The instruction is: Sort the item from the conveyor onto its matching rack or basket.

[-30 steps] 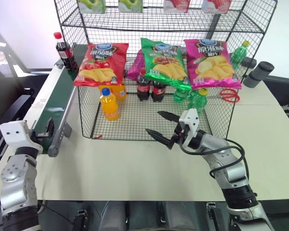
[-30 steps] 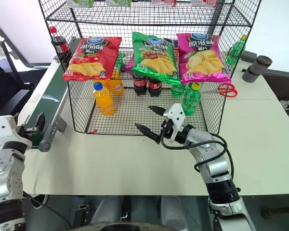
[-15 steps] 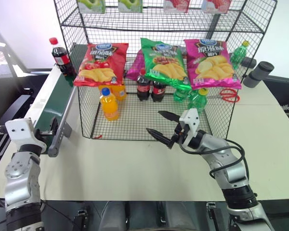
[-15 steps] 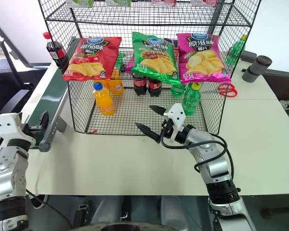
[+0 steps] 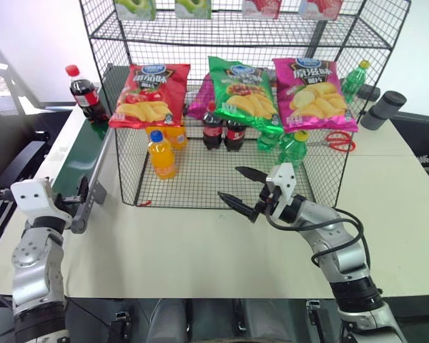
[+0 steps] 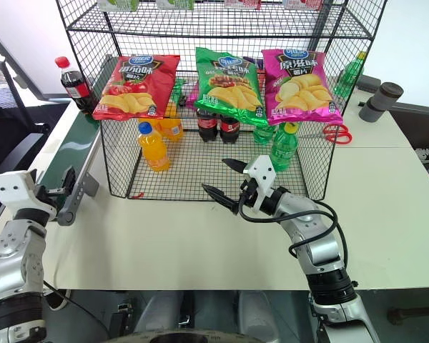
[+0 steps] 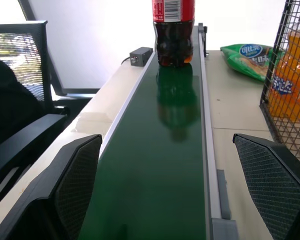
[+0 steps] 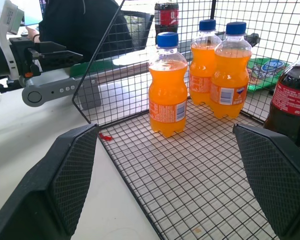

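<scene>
The item, a small cola bottle (image 5: pixel 81 93) with a red cap, stands upright on the far part of the conveyor (image 5: pixel 75 157), a dark-green belt along the table's left edge. In the left wrist view the bottle (image 7: pixel 173 35) sits far down the belt (image 7: pixel 165 165). My left gripper (image 5: pixel 79 191) hangs open at the belt's near end, nothing between its fingers (image 7: pixel 75 185). The black wire rack (image 5: pixel 200 179) stands mid-table. My right gripper (image 5: pixel 229 181) is open and empty, just in front of the rack's bottom tier.
Red, green and pink chip bags (image 5: pixel 151 93) hang on the rack front. Inside stand orange bottles (image 8: pixel 167 95), cola bottles (image 5: pixel 222 130) and green bottles (image 5: pixel 293 146). Red scissors (image 5: pixel 336 141) and a grey cylinder (image 5: pixel 382 108) lie at the back right. A black chair (image 7: pixel 25 100) stands left of the conveyor.
The cola bottle has ridden the belt a little nearer to my left gripper. Both grippers stay open; the right one is still in place, the left has shifted slightly to the right.
</scene>
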